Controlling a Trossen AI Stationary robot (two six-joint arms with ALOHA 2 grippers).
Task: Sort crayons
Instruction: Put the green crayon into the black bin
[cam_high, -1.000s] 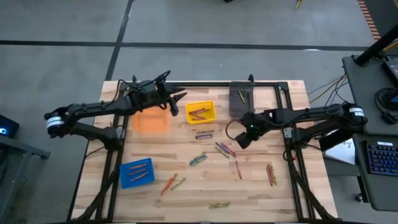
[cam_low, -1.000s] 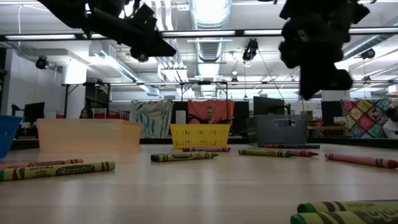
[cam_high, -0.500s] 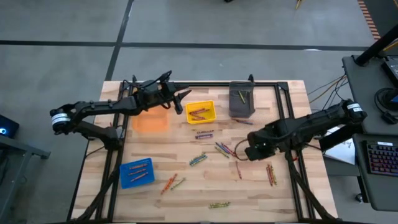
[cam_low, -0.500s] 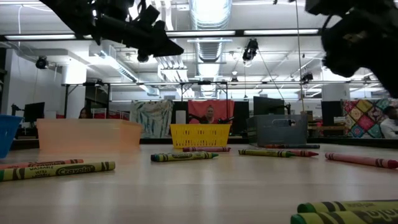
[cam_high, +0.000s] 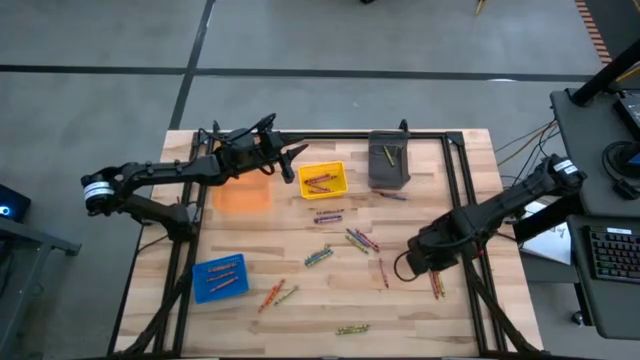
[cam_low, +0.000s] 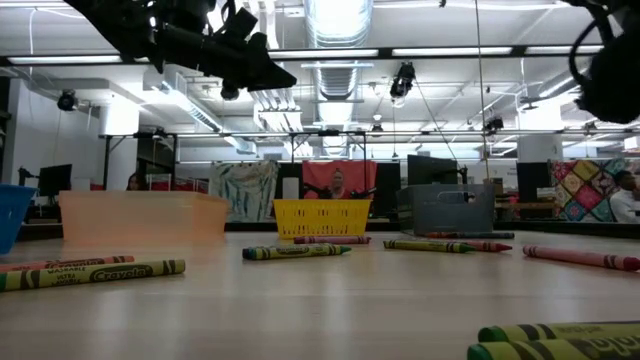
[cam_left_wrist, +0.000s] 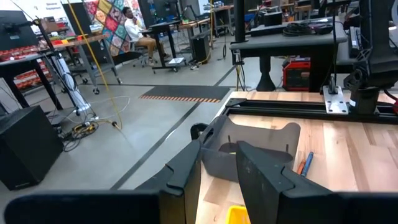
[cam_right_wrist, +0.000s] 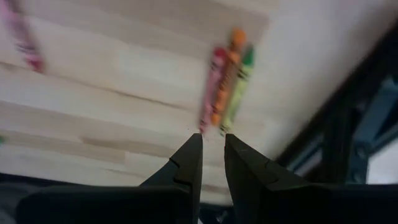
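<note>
Right gripper (cam_right_wrist: 210, 144): arm angled low over the table's right side, fingers slightly parted with nothing between them, tips just short of three crayons (cam_right_wrist: 225, 84) (red, orange, green) lying side by side.
Left gripper (cam_left_wrist: 219, 163): raised beside the yellow bin (cam_high: 323, 180), fingers narrowly parted, empty.
Other crayons scattered mid-table.

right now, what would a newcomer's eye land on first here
Probably the crayons scattered over the wooden table, with four bins toward the back and left: orange bin, yellow bin, grey bin, blue bin. Next, the right tool hanging just above a red, orange and green trio near the table's right edge.
</note>
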